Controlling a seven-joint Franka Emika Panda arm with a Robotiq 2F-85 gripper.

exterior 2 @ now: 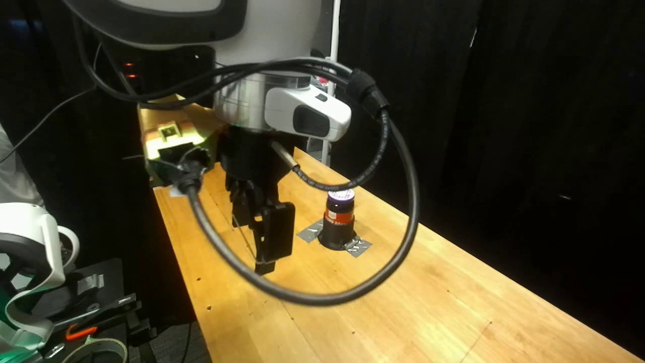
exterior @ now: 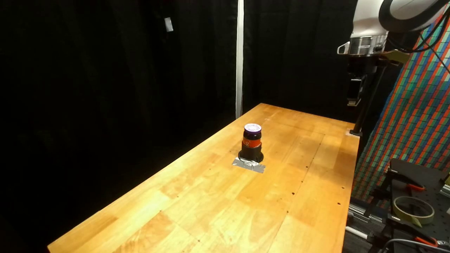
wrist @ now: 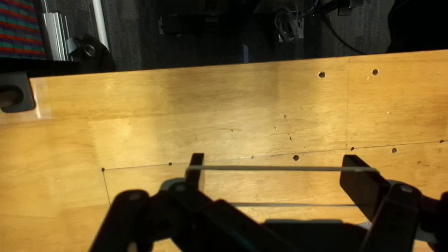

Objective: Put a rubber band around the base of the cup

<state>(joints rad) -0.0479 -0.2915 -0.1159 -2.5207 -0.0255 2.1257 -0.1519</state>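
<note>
The cup (exterior: 251,143) stands upright on the wooden table, dark with an orange-red band and a pale lid. It also shows in an exterior view (exterior 2: 338,217); in the wrist view it is out of view. My gripper (wrist: 275,173) is open wide, its two black fingers apart. A thin pale rubber band (wrist: 273,168) is stretched around the outside of both fingers, with two strands across the gap. In an exterior view the gripper (exterior 2: 252,244) hangs above the table to the left of the cup, apart from it. It also hangs at the right (exterior: 354,102).
Silver tape strips (exterior: 249,165) lie on the table (exterior: 218,211) at the cup's base. A black post base (exterior: 355,133) is at the table's corner. A thick cable loop (exterior 2: 322,300) hangs from the arm. A black side bench (exterior: 418,172) holds a tape roll (exterior: 397,207).
</note>
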